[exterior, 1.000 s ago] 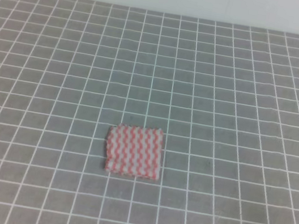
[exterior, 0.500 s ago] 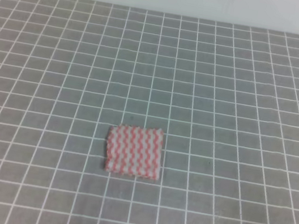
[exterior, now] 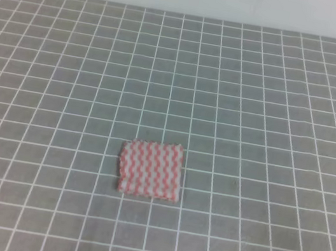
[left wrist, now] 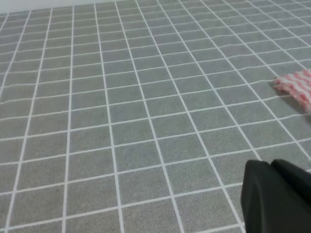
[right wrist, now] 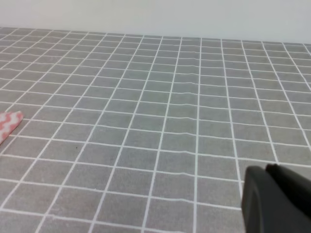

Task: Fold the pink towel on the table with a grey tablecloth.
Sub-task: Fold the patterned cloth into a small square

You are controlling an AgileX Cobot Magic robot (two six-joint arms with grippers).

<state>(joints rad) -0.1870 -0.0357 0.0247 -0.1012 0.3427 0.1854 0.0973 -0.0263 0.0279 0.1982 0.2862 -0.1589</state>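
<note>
The pink towel (exterior: 151,169) lies folded into a small rectangle on the table with a grey tablecloth (exterior: 274,105), near its front middle. My left gripper (left wrist: 279,196) and my right gripper (right wrist: 277,199) each show only a dark corner, well apart from the towel; I cannot tell whether either is clenched or released.

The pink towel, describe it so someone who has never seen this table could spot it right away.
Start with the grey tablecloth gridded in thin white lines that fills the overhead view. Near its front, slightly left of centre, lies the pink towel, a small folded rectangle lying flat. Its pink-and-white wavy stripes make it the only coloured, patterned thing on the cloth.
</note>
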